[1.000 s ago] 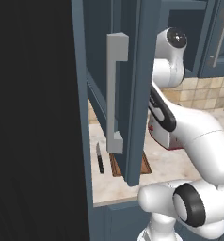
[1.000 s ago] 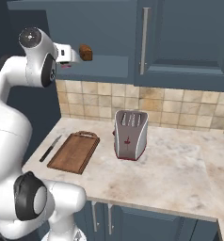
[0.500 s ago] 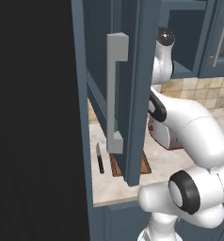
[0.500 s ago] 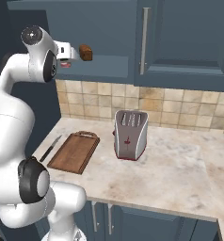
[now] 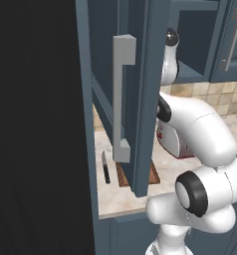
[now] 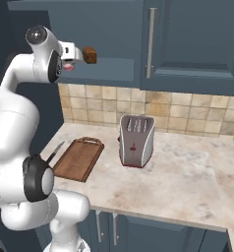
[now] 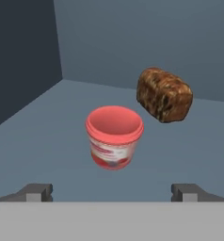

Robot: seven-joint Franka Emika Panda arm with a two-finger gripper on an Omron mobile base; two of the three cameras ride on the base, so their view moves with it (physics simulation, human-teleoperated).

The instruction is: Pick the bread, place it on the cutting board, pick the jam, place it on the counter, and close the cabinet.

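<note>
Standing upright, jam [image 7: 114,136], bread [image 7: 164,94] lying slantwise behind, end effector [image 7: 112,193] spread wide.

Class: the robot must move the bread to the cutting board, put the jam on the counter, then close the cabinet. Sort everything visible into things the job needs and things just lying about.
Needed: bread; jam; cutting board; counter; cabinet; open gripper.

Lying about: toaster; knife; neighbouring cabinet doors; tiled wall.
</note>
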